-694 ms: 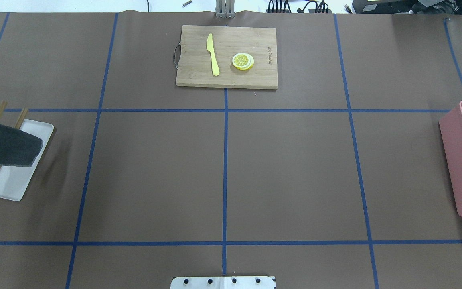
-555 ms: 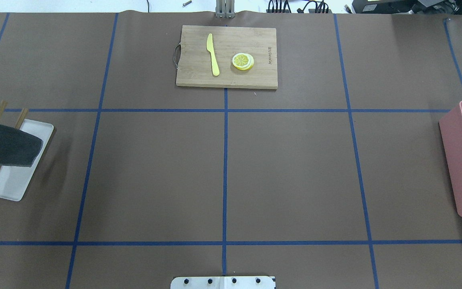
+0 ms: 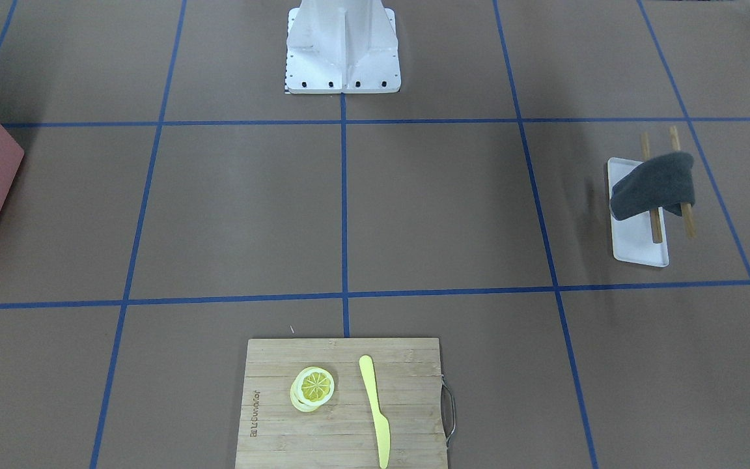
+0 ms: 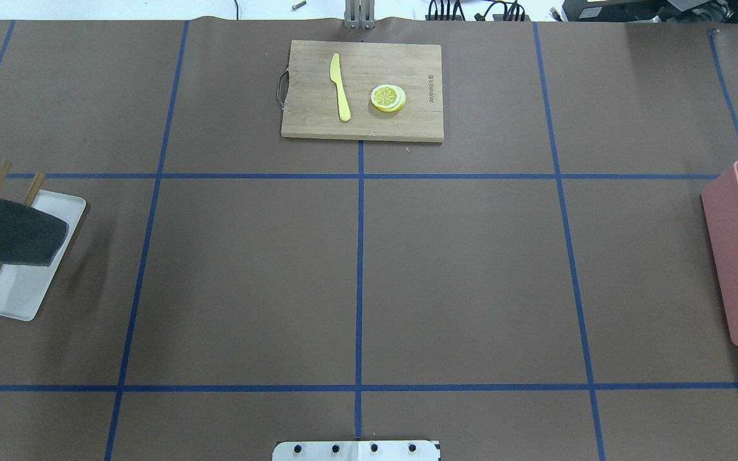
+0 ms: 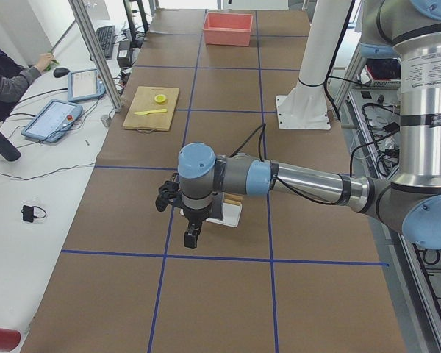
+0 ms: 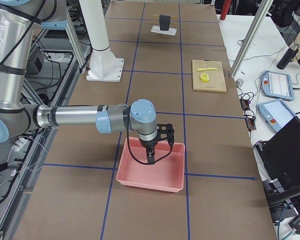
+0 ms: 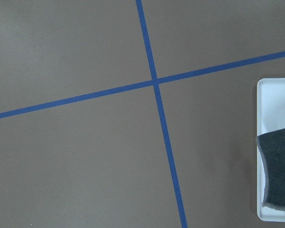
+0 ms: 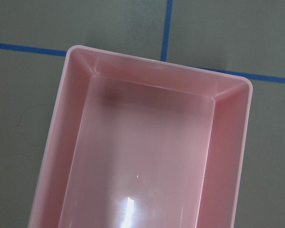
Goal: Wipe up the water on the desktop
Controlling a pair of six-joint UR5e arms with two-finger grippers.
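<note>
The brown counter point(image 4: 459, 269) shows no puddle that I can make out in any view. The pink tub point(image 4: 734, 269) sits at its right end and the white tray point(image 4: 20, 294) at its left end, long axis roughly near edge to far edge. A grey cloth point(image 4: 10, 234) is draped across the tray. The left claw point(image 5: 191, 237) hangs just beside the tray, so that arm is nearer; the right claw point(image 6: 150, 154) hangs over the tub. Only the side views show the claws, so I cannot tell whether they are spread or pressed together. The left wrist view places the cloth off to one side, not beneath.
</note>
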